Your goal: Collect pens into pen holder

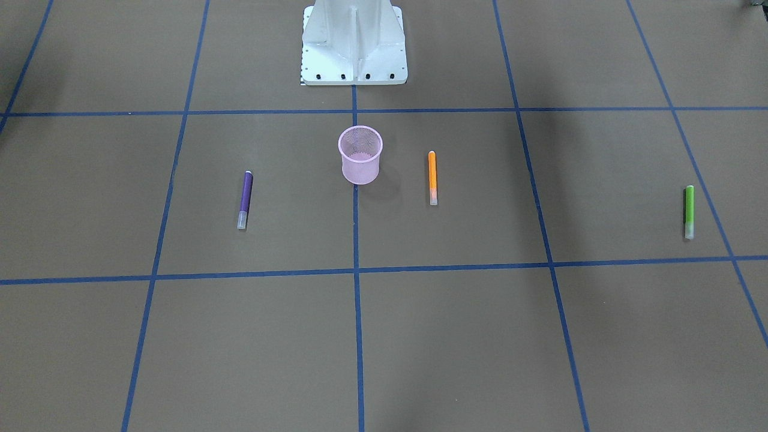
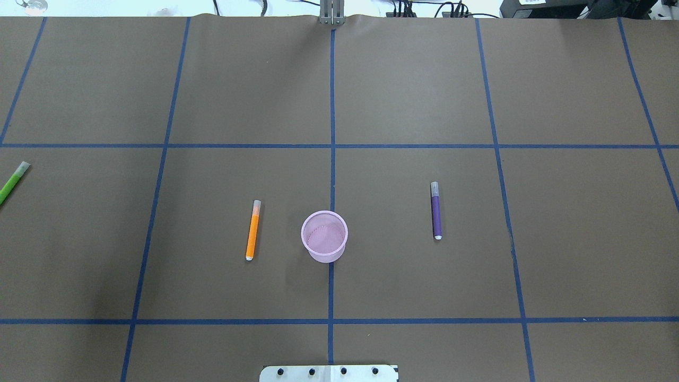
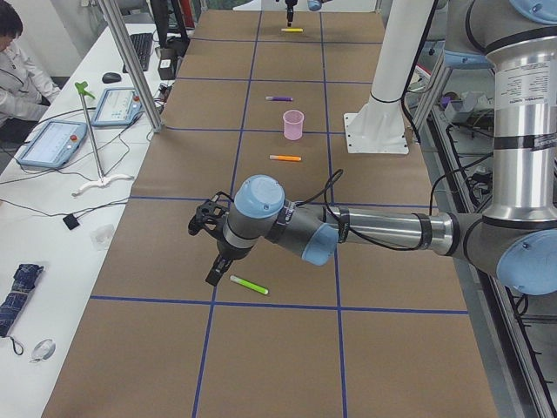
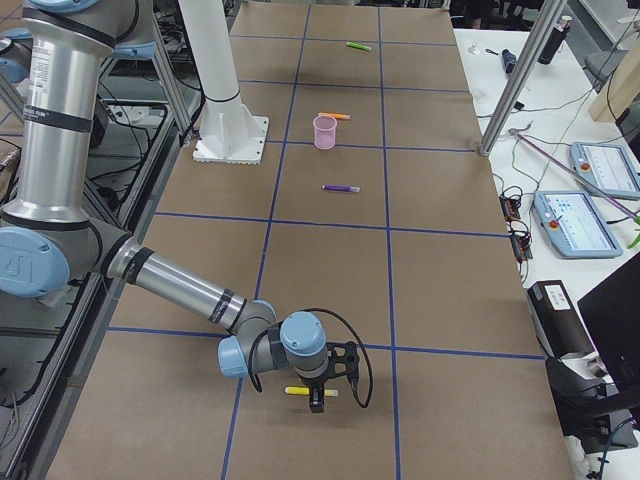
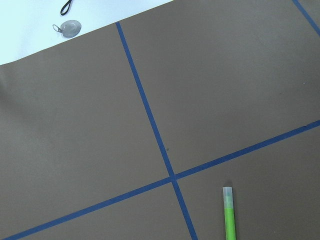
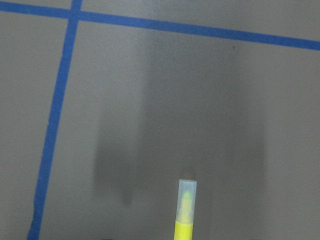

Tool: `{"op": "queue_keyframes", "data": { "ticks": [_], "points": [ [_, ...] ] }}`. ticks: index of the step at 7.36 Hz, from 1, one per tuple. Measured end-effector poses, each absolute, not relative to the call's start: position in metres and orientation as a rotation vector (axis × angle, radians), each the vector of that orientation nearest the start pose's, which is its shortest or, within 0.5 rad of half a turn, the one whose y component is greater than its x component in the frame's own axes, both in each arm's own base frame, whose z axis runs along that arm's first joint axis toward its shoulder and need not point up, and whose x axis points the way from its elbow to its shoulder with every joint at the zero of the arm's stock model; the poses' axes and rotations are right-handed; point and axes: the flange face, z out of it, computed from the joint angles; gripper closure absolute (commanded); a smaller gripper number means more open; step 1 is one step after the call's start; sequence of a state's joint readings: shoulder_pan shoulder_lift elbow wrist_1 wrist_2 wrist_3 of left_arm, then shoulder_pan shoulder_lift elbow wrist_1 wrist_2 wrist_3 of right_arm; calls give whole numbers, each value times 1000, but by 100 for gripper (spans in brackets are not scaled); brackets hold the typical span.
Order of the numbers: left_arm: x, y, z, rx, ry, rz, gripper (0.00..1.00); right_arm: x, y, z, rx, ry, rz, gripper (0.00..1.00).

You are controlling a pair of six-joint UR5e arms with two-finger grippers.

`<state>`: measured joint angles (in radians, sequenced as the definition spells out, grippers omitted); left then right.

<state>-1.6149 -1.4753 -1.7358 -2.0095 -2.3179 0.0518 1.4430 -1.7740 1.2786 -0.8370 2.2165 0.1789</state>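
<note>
Brown paper (image 2: 424,79) covers the long worktable from end to end, ruled into large rectangles by blue tape (image 2: 332,106). The pink wire-mesh pen holder (image 2: 324,236) stands upright on the centre tape line, a short way in front of the white robot base (image 1: 354,54), its mesh bottom showing through the open mouth.

The orange pen (image 2: 253,230) lies flat near the holder on the robot's left. The purple pen (image 2: 436,210) lies flat a little further off on the robot's right. Both are clear of the holder.

The green pen (image 2: 11,183) lies well apart at the table's left end, where the left gripper (image 3: 213,277) hangs well above the table. The yellow pen (image 4: 297,391) lies at the far right end, close under the right gripper (image 4: 317,403). Only the side cameras catch either gripper, and neither is holding a pen. The right one's jaws are open, but whether the left one's are open or closed cannot be told. Each wrist camera shows paper, tape and the capped end of the pen below it, and the left one also shows a bit of the white bench.

A white bench (image 3: 52,200) runs along the operators' side of the table, carrying two teach pendants (image 3: 52,144), a keyboard (image 3: 141,52), a mouse (image 3: 111,77) and loose cables. A person (image 3: 17,61) in white sits at it, and aluminium posts (image 3: 130,61) rise from the table's edge.
</note>
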Motion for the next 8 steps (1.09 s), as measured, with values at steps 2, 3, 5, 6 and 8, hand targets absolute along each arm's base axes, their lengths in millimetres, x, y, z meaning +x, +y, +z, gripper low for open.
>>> {"op": "queue_keyframes", "data": {
  "ticks": [2,3,5,6,8],
  "points": [
    [-86,-470,572,534,705,203,0,15,-380,823,109,-662,-17,48],
    [-87,-470,571,538,704,204,0,11,-379,825,103,-660,-22,49],
    [-87,-471,570,548,703,207,0,6,-377,832,89,-653,-31,52],
    [-87,-471,570,550,703,208,0,4,-376,835,88,-650,-36,55],
    [-87,-471,569,554,703,209,0,2,-377,838,88,-648,-42,63]
  ]
}}
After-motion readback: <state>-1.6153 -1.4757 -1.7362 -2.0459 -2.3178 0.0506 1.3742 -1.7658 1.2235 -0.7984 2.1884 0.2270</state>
